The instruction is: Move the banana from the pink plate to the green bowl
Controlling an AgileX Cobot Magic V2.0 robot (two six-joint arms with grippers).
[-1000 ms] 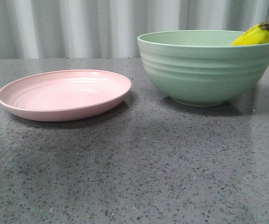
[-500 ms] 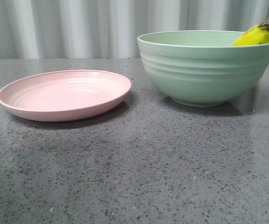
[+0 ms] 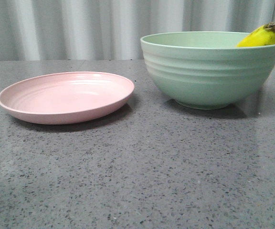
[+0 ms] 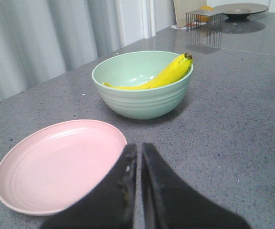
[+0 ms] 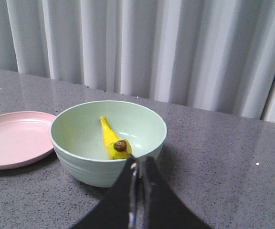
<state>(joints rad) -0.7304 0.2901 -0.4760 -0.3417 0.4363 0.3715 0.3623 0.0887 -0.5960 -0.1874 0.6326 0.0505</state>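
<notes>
banana [image 3: 259, 37]: yellow, leaning inside green bowl [image 3: 209, 71], dark tip poking over right rim | pink plate [image 3: 66, 98]: sitting bare, left of bowl, apart

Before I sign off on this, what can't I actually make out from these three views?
- Front view: most of the banana is hidden behind the green bowl wall; only its dark-tipped end shows.
- Front view: neither arm appears.
- Left wrist view: the left gripper doesn't appear.
- Left wrist view: far-off rack and dish are too small to identify.

Banana [image 3: 259, 37] in bowl [image 3: 209, 71]; plate [image 3: 66, 97] left
</notes>
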